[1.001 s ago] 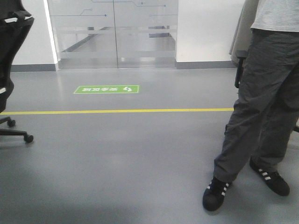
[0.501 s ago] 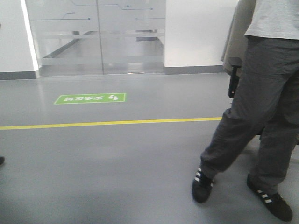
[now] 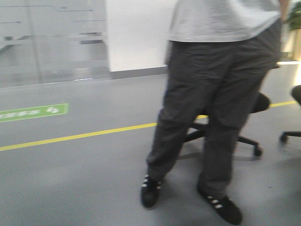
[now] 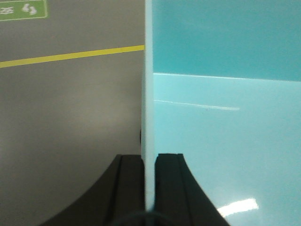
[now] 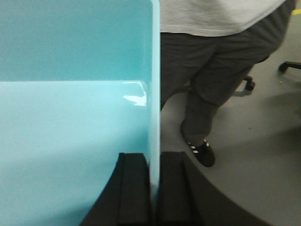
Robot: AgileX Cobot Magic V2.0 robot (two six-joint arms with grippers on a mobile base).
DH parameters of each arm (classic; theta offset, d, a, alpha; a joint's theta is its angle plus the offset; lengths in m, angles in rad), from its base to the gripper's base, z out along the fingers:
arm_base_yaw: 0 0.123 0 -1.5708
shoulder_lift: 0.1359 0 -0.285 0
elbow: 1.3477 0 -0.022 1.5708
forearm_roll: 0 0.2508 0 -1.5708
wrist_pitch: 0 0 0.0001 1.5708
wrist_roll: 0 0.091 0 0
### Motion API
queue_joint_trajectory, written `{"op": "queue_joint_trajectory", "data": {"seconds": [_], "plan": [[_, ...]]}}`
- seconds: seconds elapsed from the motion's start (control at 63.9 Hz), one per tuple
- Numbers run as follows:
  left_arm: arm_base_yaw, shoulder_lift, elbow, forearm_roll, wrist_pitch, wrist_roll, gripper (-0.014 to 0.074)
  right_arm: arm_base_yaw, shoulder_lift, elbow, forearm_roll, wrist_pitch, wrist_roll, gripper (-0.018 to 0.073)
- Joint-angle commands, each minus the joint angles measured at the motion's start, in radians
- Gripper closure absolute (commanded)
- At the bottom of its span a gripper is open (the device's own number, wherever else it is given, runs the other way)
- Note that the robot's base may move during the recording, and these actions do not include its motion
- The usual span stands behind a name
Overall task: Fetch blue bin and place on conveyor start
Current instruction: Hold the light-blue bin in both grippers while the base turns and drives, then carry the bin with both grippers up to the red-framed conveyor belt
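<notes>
Left fingers (image 4: 130, 188) and right fingers (image 5: 134, 188), matte black, pinch thin walls of the glossy blue bin (image 4: 225, 141).

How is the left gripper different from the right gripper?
The left gripper pinches a blue bin wall with the bin's inside to the right; the right gripper has it to the left. Past the left gripper is a yellow line; past the right gripper, a person. Both are black and shut on the bin.
</notes>
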Motion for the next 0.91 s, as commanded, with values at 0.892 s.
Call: {"op": "queue_joint_trajectory", "data": {"seconds": [0.892], "plan": [[-0.006,-0.015,-0.012,0.022,-0.038,-0.003,0.0707,-0.003,-0.011,-0.011,-0.045,-0.017,-0.002,0.0713]]}}
